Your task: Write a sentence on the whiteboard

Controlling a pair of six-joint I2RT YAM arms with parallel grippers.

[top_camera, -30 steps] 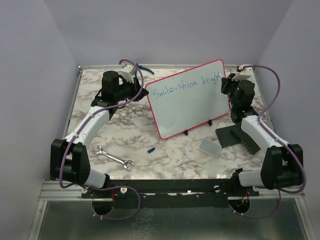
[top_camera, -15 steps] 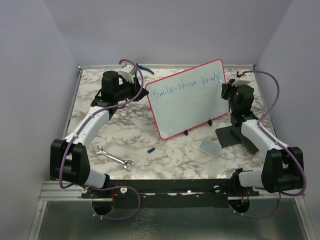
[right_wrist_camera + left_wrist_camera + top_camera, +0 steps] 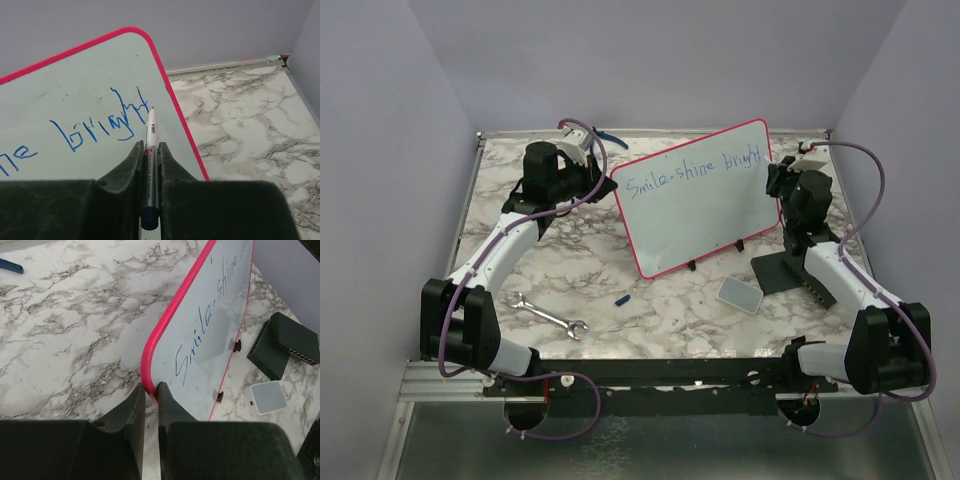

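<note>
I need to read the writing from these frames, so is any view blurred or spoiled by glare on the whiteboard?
Top external: even light, no glare, the sentence small but readable on the whiteboard. Left wrist: board steeply foreshortened, with grey reflections. Right wrist: "bright" sharp; the right tool around the marker is dark.

The white-shelled left arm (image 3: 500, 245) and its twin, the right arm (image 3: 840, 265), are showing glossy white links between bulky black joint housings. Thin purple cables (image 3: 604, 165) are looping along both. The left gripper (image 3: 151, 386) and the right gripper (image 3: 150, 145) are showing matt black, blunt-tipped plastic fingers (image 3: 134, 412) along the bottom of each wrist view.
</note>
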